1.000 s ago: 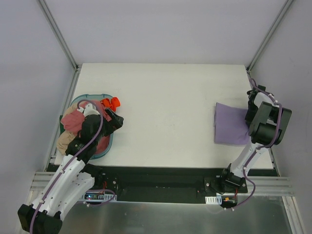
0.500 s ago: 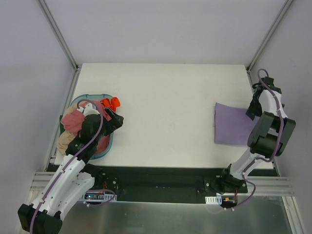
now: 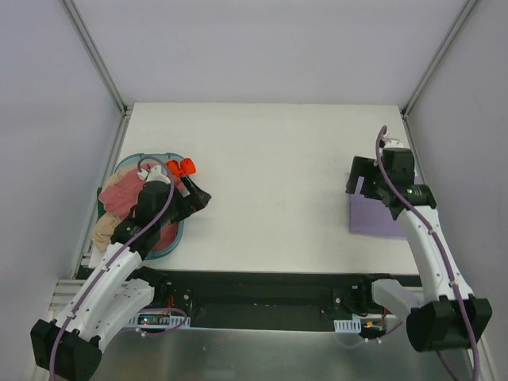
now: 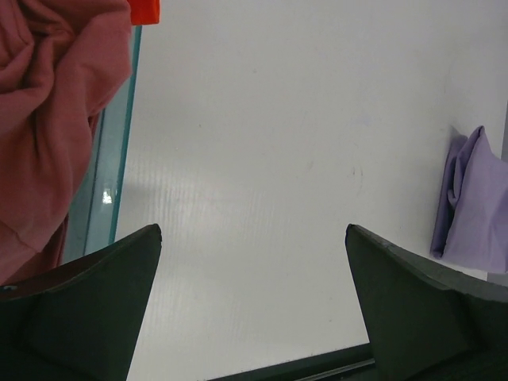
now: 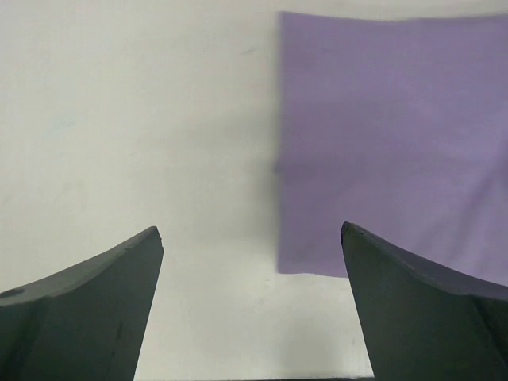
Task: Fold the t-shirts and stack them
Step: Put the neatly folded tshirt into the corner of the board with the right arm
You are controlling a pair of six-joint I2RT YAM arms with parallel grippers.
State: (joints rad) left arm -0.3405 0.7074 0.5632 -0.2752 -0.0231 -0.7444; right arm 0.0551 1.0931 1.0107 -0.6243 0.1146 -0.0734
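Fingers (image 4: 87,309) on the left gripper (image 3: 198,197), two dark ones, stand wide apart with nothing between them. They hang just past the right rim of the one teal oval plastic basket (image 3: 180,230), over the bare white surface (image 3: 270,159). It is the same on the right gripper (image 3: 359,176): its two fingers (image 5: 429,309) are spread and empty above the left edge of the lavender-purple t-shirt (image 3: 371,221). In the right wrist view one finger has cloth beyond it and the other has bare surface. I count three t-shirts in all. The lavender-purple one lies alone on the right side of the surface, folded into a flat, neat rectangle, close to the right edge and well apart from the basket. The other two sit crumpled in the basket at the left edge. The dusty pink-red t-shirt (image 3: 121,195) is heaped on top and spills over the rim. The tan-beige t-shirt (image 3: 103,232) is bunched at the near-left side and partly hangs outside. Neither of these two is folded. One small orange-red object (image 3: 184,167) sits at the basket's far-right rim, and I cannot tell what it is or whether it touches the rim.
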